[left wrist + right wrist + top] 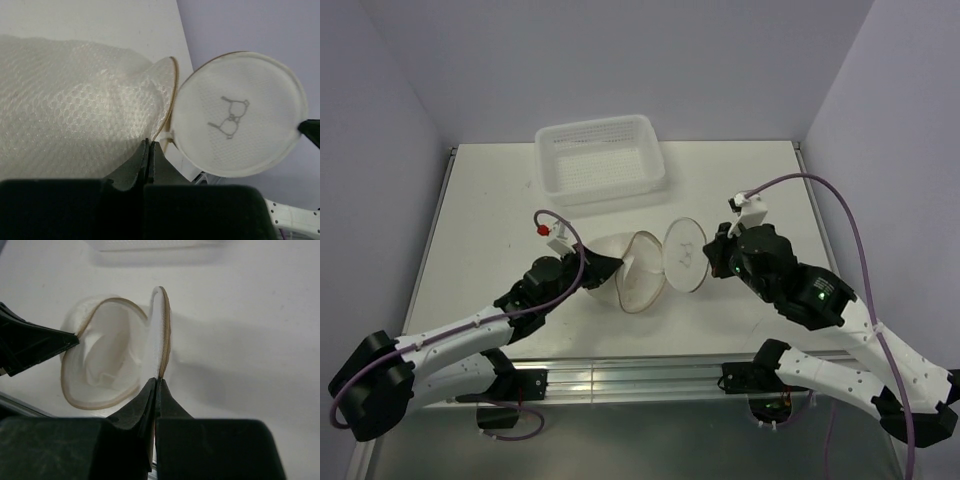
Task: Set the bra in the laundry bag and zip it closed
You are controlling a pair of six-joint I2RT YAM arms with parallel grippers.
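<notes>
The bra [106,359] seems to lie already inside the laundry bag [642,270], showing as soft white folds in the hollow of the left half, though its cup shapes cannot be made out. The bag sits near the middle of the table [490,200], opened like a clamshell. Its lid disc [239,114], the one with the small black drawing, stands almost upright on edge. The left fingers [137,167] are pinched together on the mesh at the rim of the filled half. The right fingers [170,405] are clamped thin on the right rim of the lid disc. The step in hand looks like closing the case. To do it well, the left side should hold its half steady and low. The right side should swing the disc over so that the two tan-edged rims meet evenly all round. No fabric should bulge across the seam, or the zip will likely catch. The zip pull is not visible, so it must be found first. The white basket [600,155] sits well apart at the back.
</notes>
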